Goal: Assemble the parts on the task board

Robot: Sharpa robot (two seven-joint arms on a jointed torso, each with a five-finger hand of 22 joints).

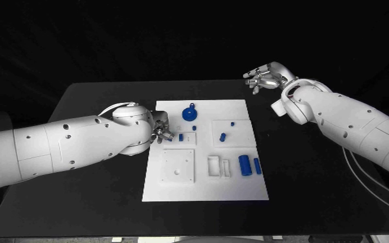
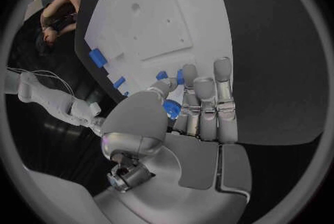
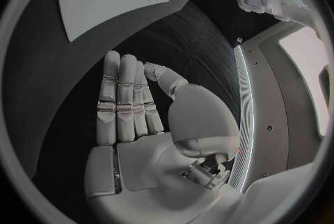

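Head view: the task board (image 1: 203, 192) lies mid-table, left hand (image 1: 155, 130) at its left edge, right hand (image 1: 266, 77) off the board.

The left hand holds a small blue part (image 2: 172, 108) between thumb and fingers, over the board's left side beside a short blue peg (image 1: 181, 137). The right hand hovers over the black table (image 1: 97, 97) past the board's far right corner, fingers straight and side by side, holding nothing. On the board lie a round blue piece with a tab (image 1: 190, 113) near the far edge, and two blue cylinders (image 1: 245, 163) near the right edge.
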